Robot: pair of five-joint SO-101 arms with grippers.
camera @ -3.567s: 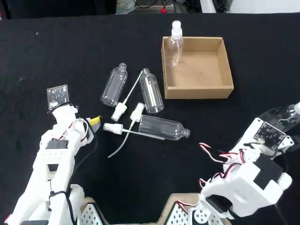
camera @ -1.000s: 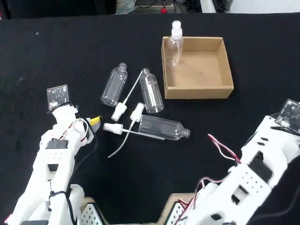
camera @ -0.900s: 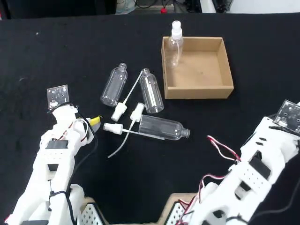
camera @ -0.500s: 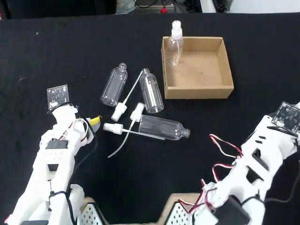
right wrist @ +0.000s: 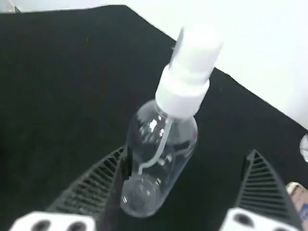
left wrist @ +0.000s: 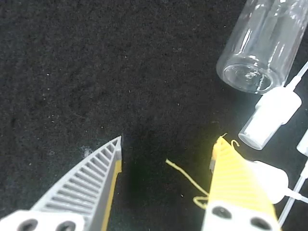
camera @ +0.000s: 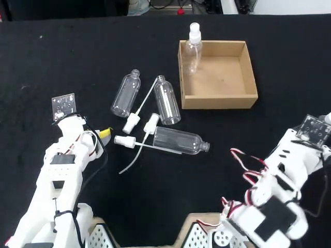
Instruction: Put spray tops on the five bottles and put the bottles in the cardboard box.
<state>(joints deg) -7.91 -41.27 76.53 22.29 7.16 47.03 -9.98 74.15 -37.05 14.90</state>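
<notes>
A clear bottle [right wrist: 161, 144] with a white spray top [right wrist: 190, 82] lies between the fingers of my right gripper [right wrist: 186, 153], which is open around it. In the high view that arm's wrist board [camera: 314, 129] is at the table's right edge. The cardboard box [camera: 220, 101] holds one capped bottle [camera: 193, 51], upright in its far left corner. Three uncapped bottles [camera: 125, 93] [camera: 167, 99] [camera: 180, 140] lie left of the box, with three loose spray tops [camera: 132, 123] [camera: 151, 123] [camera: 125, 140] among them. My left gripper [left wrist: 168, 140] is open over bare cloth beside a spray top [left wrist: 269, 118].
Black cloth covers the table [camera: 62, 51]. The left arm [camera: 59, 175] lies along the near left side, its yellow finger [camera: 104, 134] just left of the spray tops. A pale surface [right wrist: 269, 48] lies beyond the cloth's edge past the right gripper.
The right arm has shifted, its wrist board sliding slightly left and toward the front edge. The left arm, bottles and tops have not moved.
</notes>
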